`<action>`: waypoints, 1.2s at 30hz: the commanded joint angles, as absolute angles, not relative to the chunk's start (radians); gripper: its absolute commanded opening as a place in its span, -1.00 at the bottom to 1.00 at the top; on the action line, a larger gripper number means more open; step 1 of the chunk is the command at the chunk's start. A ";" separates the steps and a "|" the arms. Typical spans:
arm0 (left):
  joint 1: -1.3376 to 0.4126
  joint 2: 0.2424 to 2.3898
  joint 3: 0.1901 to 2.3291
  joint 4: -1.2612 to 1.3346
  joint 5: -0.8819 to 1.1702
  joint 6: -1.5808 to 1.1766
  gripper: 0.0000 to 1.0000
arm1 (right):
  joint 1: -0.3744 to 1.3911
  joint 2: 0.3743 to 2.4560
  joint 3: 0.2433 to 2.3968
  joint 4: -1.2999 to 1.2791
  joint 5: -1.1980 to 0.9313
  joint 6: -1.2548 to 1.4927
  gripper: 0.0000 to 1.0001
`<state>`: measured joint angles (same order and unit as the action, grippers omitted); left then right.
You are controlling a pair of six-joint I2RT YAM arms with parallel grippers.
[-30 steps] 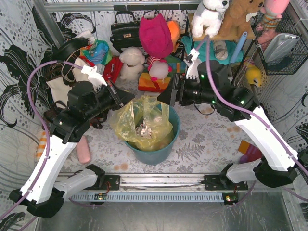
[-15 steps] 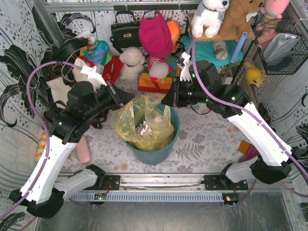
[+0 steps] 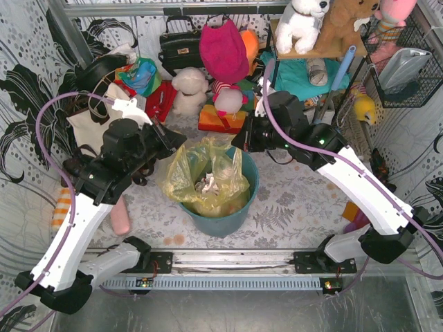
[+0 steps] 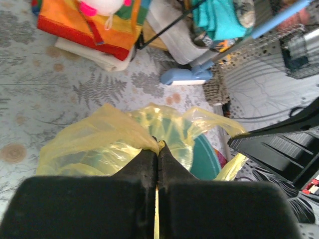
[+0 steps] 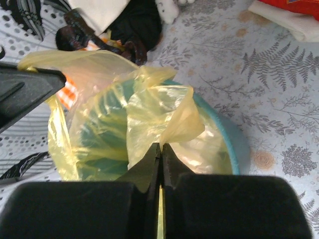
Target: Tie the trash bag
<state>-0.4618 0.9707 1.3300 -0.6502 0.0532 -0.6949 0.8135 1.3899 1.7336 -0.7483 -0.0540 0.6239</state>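
the trash bag [image 3: 208, 181] is seated in the teal bucket [image 3: 228, 220] at the centre of the frame, on the desk [image 3: 291, 200]. its left edge is pinched by the left gripper [image 4: 157, 147], its right edge by the right gripper [image 5: 160, 148]; both are pressed together on yellow film.

The bucket [image 3: 232, 220] stands mid-table [image 3: 291, 200], between the two arms. The bag [image 3: 187, 173] sits in it, its rim rising above the bucket's, and paper [image 3: 206, 185] lies in the bag. The left gripper [image 3: 178, 140] meets the bag's rim on the left, the right gripper [image 3: 237, 142] at the back right, each with plastic between its jaws. Toys [image 3: 188, 90] stand behind the bucket, a handbag [image 3: 178, 45] behind them. A tote [image 3: 86, 123] lies far left. A basket [image 3: 408, 69] hangs far right.
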 commanded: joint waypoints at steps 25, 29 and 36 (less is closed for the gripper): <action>-0.354 1.057 1.414 -0.263 0.387 -0.586 -1.00 | 0.796 1.303 1.651 -0.311 0.063 0.615 -1.00; -0.354 0.998 1.408 -0.195 0.447 -0.622 -1.00 | 0.796 1.242 1.651 -0.301 0.058 0.615 -1.00; -0.354 0.984 1.451 -0.176 0.547 -0.659 -1.00 | 0.796 1.180 1.694 -0.341 0.125 0.579 -1.00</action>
<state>-0.3573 0.9787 1.4113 -0.2653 0.4416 -0.6292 0.7998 1.2087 1.6520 -0.3504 0.0696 0.6147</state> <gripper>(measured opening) 0.010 0.004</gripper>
